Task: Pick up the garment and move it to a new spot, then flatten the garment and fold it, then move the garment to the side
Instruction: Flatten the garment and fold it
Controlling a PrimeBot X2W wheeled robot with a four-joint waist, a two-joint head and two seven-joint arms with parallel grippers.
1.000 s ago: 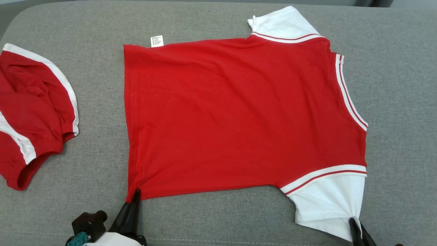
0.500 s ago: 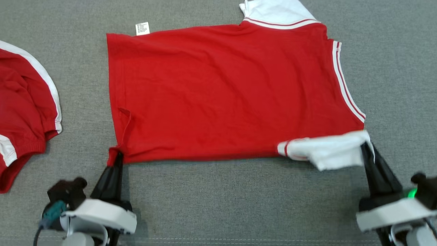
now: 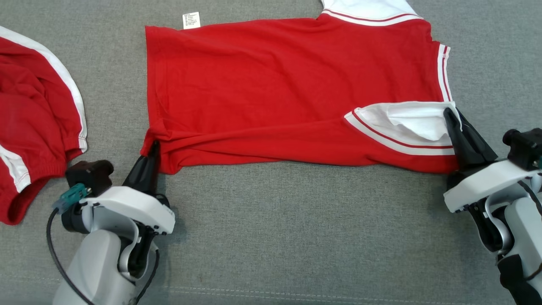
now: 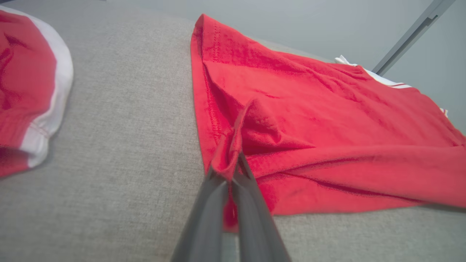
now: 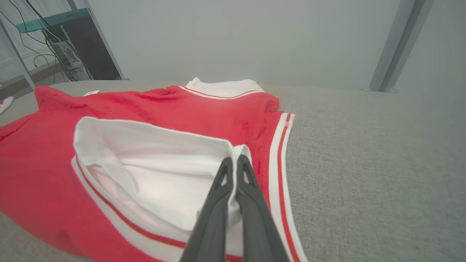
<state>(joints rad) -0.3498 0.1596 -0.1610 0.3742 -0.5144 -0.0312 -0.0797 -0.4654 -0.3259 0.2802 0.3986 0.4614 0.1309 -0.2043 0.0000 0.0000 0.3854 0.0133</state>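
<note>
Red shirt: spread on the grey cushion in the middle of the head view, with a white tag at its far hem corner.
Left gripper: fingers closed tight on the near hem corner, with a small peak of red cloth pinched and raised between them.
Right gripper: fingers closed on the cuff of the near white sleeve, holding it up off the cloth.
Change: a second ago the shirt lay flat, with both pinched points out at its near edge. Now the sleeve is turned back over the red body and the hem corner is drawn inward. A long crease runs between the two grips.
Camera: the head view has itself shifted, so the shirt's slide across the picture is no move of the shirt.
Meaning: flattening looks finished and the fold has begun, with the near edge travelling toward the far one.
Next: both grippers will probably open and let go of the cloth about where it is.
Other red garment: bunched at the left, well apart from the shirt.
</note>
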